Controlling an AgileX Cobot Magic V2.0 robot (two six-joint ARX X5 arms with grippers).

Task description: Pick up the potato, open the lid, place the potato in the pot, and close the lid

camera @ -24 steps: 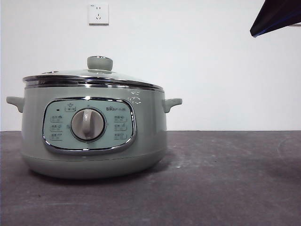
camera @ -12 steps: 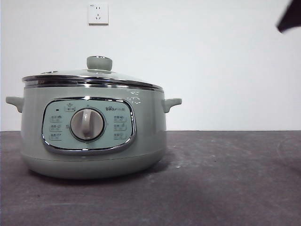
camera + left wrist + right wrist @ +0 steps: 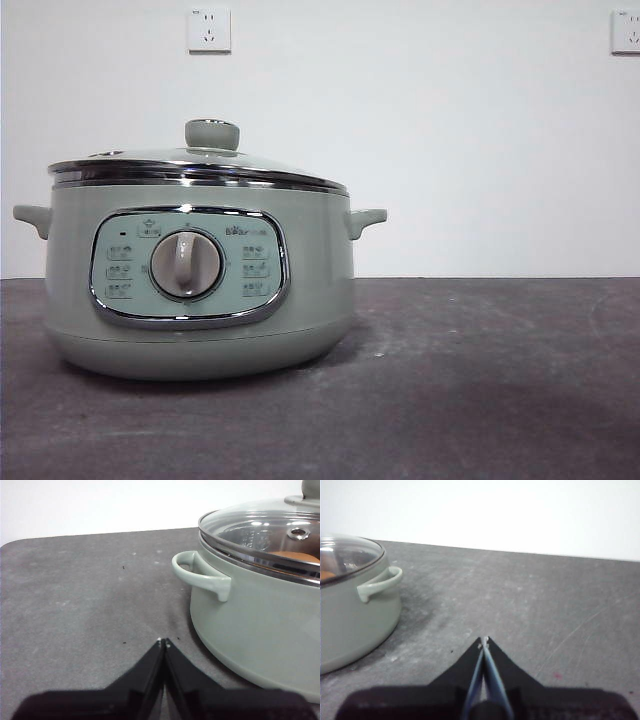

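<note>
Both grippers — left (image 3: pixel 164 641), right (image 3: pixel 484 640) — closed, empty, beside the pot (image 3: pixel 200 290).

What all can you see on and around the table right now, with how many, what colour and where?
pot: one, pale sage green with a chrome-framed dial panel, standing on the table, left part of the front view.
lid: one, clear glass with a steel rim and a green knob, seated on the pot.
potato: one, orange-brown, inside the pot, seen through the lid.
table: one, dark grey.
wall sockets: two, white, high on the white wall behind.
left claw: one, black, shut, low over the table beside one pot handle.
right claw: one, black, shut, over the table on the pot's other side.
</note>
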